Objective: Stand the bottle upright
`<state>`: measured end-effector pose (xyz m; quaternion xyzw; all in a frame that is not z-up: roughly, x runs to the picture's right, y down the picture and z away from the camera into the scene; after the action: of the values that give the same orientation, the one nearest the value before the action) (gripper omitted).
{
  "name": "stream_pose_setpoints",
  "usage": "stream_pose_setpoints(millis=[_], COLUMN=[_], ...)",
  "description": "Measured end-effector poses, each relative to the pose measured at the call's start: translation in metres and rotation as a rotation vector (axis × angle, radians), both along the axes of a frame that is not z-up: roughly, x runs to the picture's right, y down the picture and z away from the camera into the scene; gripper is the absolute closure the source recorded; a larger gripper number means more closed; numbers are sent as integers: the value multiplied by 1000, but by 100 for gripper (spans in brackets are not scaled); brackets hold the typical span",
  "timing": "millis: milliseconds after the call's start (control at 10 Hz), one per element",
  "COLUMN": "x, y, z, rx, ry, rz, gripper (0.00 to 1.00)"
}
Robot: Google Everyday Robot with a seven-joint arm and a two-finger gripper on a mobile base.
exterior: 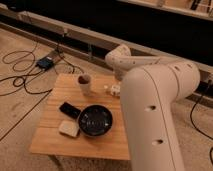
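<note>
A small white bottle (113, 90) shows at the back right of the wooden table (52, 135), just right of the cup. The arm's edge covers part of it, and I cannot tell whether it lies or stands. My gripper (119, 81) hangs at the end of the white arm (150, 105), right above and beside the bottle. The bulky forearm in front hides most of the gripper.
A pale cup with dark red contents (85, 83) stands at the table's back middle. A flat black device (70, 110), a black bowl (95, 121) and a pale square block (69, 128) sit toward the front. Cables and a blue box (46, 63) lie on the floor to the left.
</note>
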<state>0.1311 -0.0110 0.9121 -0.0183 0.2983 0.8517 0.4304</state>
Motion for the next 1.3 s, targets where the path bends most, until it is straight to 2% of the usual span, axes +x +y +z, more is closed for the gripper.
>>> stream_pose_setpoints(millis=[200,1300], x=[4,5], y=[4,4], z=[13,13], rx=[10,10], ry=[12,13], rz=[26,28], gripper=[35,35])
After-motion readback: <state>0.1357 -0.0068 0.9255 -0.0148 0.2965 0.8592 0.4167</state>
